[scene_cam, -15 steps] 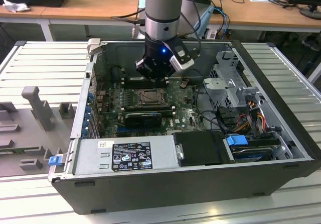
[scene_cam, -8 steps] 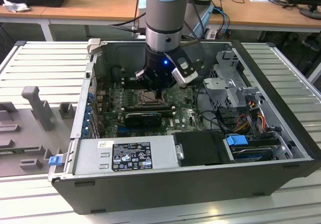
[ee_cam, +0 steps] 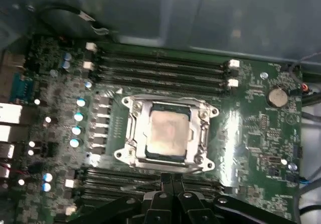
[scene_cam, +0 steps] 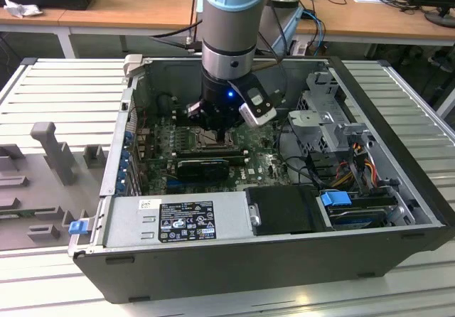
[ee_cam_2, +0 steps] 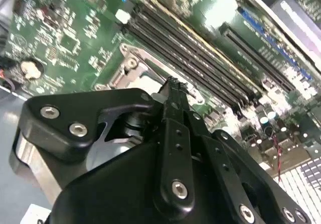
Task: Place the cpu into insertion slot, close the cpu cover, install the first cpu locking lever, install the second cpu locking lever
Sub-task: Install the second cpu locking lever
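Observation:
In the first wrist view the cpu (ee_cam: 168,133), a pale silvery-beige square, lies flat in the socket on the green motherboard (ee_cam: 251,133). The cpu cover (ee_cam: 131,128), a metal frame, lies flat around it. My gripper (ee_cam: 171,180) is shut with nothing between its fingers, and its tips hover just off one edge of the socket. In the second wrist view the gripper (ee_cam_2: 174,83) points down at the socket frame (ee_cam_2: 131,63). In the exterior view the gripper (scene_cam: 213,133) hangs low inside the open computer case (scene_cam: 234,256), right over the socket.
Long black memory slots (ee_cam: 160,66) run along both sides of the socket. A drive cage (scene_cam: 327,121) with coloured cables (scene_cam: 359,157) is at the exterior view's right, and a black box (scene_cam: 281,210) is at the front. A grey holder tray (scene_cam: 43,168) lies outside the case.

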### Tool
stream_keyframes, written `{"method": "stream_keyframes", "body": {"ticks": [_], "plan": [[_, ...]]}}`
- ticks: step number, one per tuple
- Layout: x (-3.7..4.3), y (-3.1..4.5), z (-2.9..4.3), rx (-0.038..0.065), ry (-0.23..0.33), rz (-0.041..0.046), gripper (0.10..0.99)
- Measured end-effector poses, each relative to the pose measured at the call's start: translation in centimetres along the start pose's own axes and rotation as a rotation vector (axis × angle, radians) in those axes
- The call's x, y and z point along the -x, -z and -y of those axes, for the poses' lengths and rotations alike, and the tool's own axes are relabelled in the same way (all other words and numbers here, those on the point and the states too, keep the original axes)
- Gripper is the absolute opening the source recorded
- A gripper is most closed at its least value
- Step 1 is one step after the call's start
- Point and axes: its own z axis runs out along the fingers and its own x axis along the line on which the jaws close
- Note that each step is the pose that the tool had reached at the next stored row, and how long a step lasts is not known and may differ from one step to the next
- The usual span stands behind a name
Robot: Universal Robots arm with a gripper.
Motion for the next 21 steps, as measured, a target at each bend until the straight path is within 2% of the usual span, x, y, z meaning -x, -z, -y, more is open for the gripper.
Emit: {"method": "stream_keyframes", "body": {"ticks": [1,2,5,12,14,17,20,21], "plan": [[-0.62,-0.01,0.04,0.009,0.000,0.0010,0.106],[-0.90,-0.04,0.08,0.010,0.000,0.0011,0.106],[-1.21,-0.41,0.16,0.012,0.000,0.0013,0.106],[-2.19,-2.08,0.40,0.016,0.000,0.0017,0.106],[-2.41,-2.27,0.48,0.021,0.000,0.0021,0.106],[-2.85,-2.34,0.67,0.042,0.000,0.0045,0.106],[-3.25,-2.36,0.90,0.070,0.000,0.0075,0.106],[-3.38,-2.37,1.11,0.084,0.000,0.0091,0.106]]}}
